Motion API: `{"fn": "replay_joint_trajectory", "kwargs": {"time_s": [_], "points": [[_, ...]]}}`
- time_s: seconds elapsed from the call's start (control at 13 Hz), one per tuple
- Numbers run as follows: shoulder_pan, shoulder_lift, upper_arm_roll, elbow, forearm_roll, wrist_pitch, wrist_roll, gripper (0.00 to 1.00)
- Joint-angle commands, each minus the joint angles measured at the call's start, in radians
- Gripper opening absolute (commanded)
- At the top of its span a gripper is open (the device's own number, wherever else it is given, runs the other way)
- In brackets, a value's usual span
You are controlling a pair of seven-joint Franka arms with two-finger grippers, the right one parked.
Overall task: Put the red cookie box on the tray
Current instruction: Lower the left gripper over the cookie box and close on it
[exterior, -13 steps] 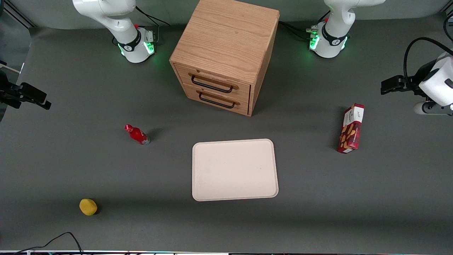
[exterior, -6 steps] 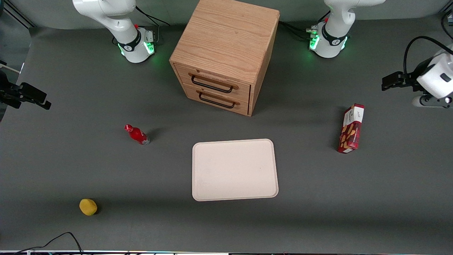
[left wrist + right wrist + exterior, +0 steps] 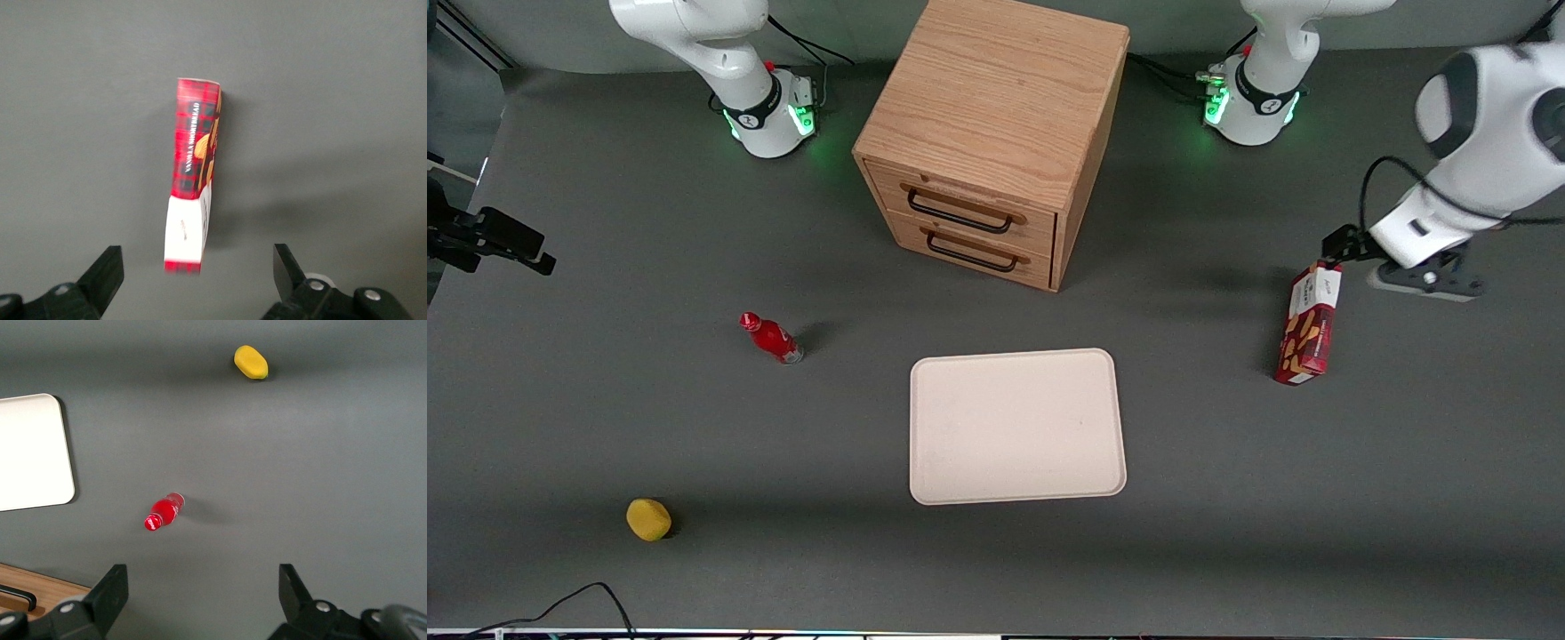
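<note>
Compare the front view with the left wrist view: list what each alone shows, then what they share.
Front only: the tray, the drawer cabinet, the red bottle and the yellow object.
Left wrist only: the gripper's open fingers straddling the box's white end, not touching it, and the box's plaid narrow side.
Both: the cookie box lying on the grey table, untouched, away from the tray.

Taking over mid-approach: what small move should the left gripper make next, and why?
Probably lower straight down: the left gripper, jaws open, hovers above the slim red cookie carton lying on its side, its white top end between them; the flat cream tray waits, bare.
</note>
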Motion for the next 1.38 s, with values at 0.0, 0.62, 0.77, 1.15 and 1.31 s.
{"fn": "replay_joint_trajectory", "kwargs": {"time_s": [0.0, 0.62, 0.77, 1.15, 1.31], "points": [[-0.008, 0.087, 0.007, -0.062, 0.007, 0.185, 0.089, 1.0], [-0.002, 0.319, 0.025, -0.129, 0.008, 0.589, 0.135, 0.0], [0.001, 0.31, 0.036, -0.125, 0.007, 0.575, 0.132, 0.0], [0.0, 0.235, 0.036, 0.007, -0.022, 0.314, 0.125, 0.0], [-0.005, 0.2, 0.028, 0.167, -0.064, 0.05, 0.105, 0.0]]}}
